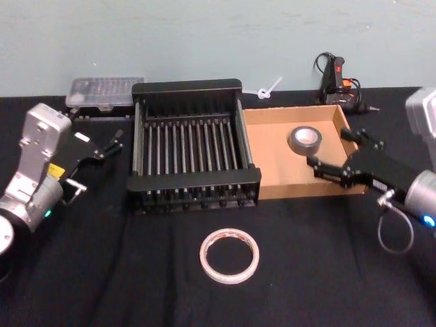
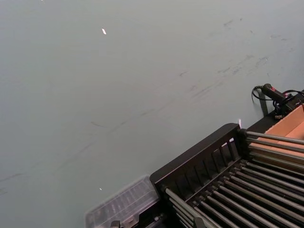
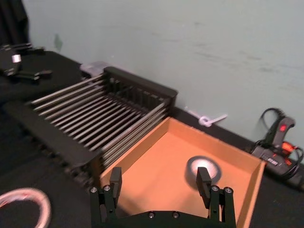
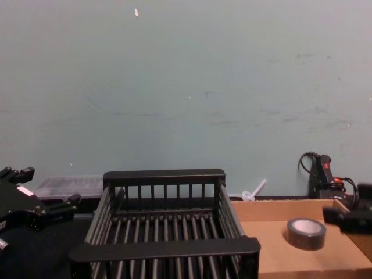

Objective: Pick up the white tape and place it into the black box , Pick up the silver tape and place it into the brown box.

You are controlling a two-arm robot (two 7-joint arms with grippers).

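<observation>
The white tape lies flat on the black table in front of the black box, and also appears as white tape in the right wrist view. The silver tape lies flat inside the brown box, toward its back right. My right gripper hangs open over the brown box's right front corner, just short of the silver tape, with nothing between its fingers. My left gripper is open and empty to the left of the black box.
A clear plastic case sits behind the black box on the left. A black tool with cables and a white zip tie lie behind the brown box. A pale wall closes the back.
</observation>
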